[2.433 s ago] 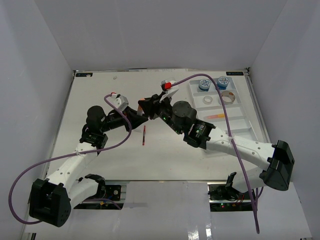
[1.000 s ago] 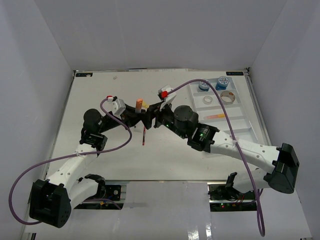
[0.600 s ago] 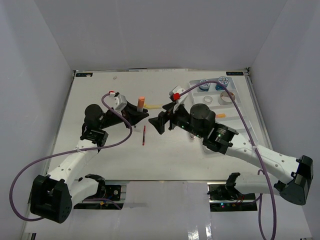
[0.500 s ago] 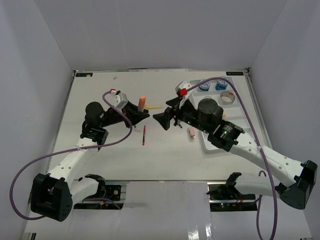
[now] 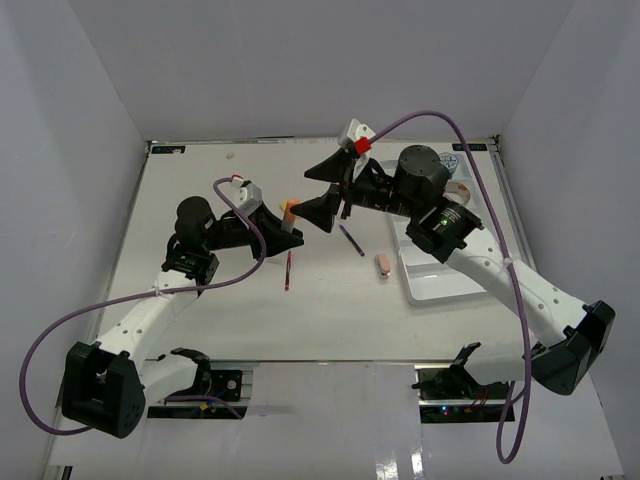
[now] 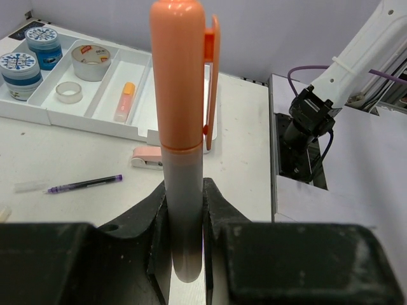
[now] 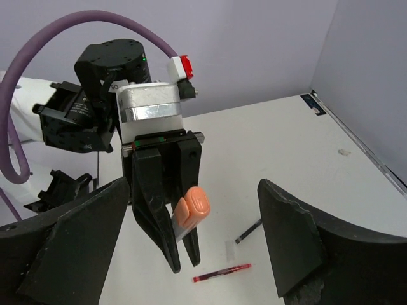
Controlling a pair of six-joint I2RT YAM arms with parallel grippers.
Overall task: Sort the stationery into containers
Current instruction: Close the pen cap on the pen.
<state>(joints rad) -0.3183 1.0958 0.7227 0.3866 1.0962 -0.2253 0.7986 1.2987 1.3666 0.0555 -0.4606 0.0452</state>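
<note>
Clamping the orange marker (image 6: pixel 181 95), left gripper (image 6: pixel 184 206) hides its base; right gripper (image 5: pixel 322 192) gapes wide

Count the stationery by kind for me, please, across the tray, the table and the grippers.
Round blue-and-white plastic tubs: 2
Tape rolls: 2
Thin pens, one red, one dark: 2
Orange capped marker in the left gripper: 1
Short orange-yellow piece in the white tray: 1
Pink eraser-like piece on the table: 1
Small clear stick: 1
Yellow piece on the table: 1
Total: 11
</note>
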